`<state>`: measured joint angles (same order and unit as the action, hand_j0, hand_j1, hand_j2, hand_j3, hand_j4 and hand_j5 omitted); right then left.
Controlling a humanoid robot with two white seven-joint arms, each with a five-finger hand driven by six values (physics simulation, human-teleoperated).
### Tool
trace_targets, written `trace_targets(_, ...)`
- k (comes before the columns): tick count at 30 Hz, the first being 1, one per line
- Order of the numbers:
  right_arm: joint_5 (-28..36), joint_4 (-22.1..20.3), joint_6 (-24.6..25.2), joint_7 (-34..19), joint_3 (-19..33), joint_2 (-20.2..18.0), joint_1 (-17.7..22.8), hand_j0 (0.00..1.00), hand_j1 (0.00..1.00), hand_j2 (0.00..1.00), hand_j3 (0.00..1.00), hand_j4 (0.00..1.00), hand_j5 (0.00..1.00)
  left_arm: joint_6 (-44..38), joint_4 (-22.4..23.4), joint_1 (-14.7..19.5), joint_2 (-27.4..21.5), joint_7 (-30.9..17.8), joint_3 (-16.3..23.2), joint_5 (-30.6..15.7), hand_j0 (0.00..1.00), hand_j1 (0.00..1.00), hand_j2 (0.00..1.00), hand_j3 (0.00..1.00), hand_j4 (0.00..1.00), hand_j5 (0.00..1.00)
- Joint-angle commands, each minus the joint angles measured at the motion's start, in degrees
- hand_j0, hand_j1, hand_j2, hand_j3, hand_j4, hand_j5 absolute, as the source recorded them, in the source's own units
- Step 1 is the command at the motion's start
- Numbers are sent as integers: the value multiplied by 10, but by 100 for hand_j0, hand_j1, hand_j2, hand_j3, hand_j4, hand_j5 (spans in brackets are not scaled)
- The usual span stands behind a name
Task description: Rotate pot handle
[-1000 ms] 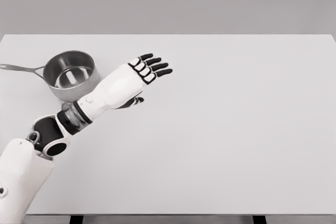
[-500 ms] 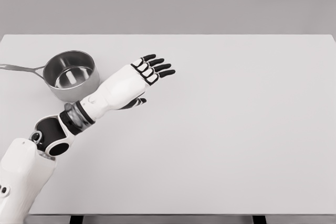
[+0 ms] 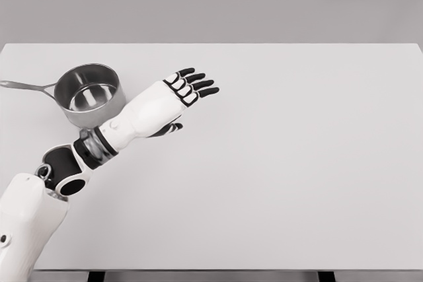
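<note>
Hovering over the table (image 3: 277, 183), the left hand (image 3: 168, 99) is held flat with fingers (image 3: 195, 84) extended and nothing grasped; the right arm is not seen. The pot (image 3: 89, 94) is placed just behind and to the outer side of the hand's wrist, near the forearm (image 3: 99, 143), with its handle (image 3: 26, 86) pointed away from the hand toward the table's left edge. Main risk as judged: the handle lies on the far side of the pot from the fingers, so any reach for it must be routed around or over the pot body. If the forearm is swung back low, the pot wall could be clipped and the pot shoved or spun uncontrolled, possibly toward the near-left edge. A push applied to the rim instead of the handle may translate the pot rather than rotate it. Whether the forearm is already touching the pot cannot be told.
</note>
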<state>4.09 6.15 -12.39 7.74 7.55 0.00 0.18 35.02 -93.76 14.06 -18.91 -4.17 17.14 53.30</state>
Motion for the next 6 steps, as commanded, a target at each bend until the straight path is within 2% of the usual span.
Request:
trace_targets(1,0,0,0,0,0,0,0,100,100,100,100,100,100,0,0,0,0,0,-1,-4,100,100,100,100,100,100)
trace_targets(6,0,0,0,0,0,0,1,100,100,100,100,100,100,0,0,0,2,0,0,-4,100,100,100,100,100,100)
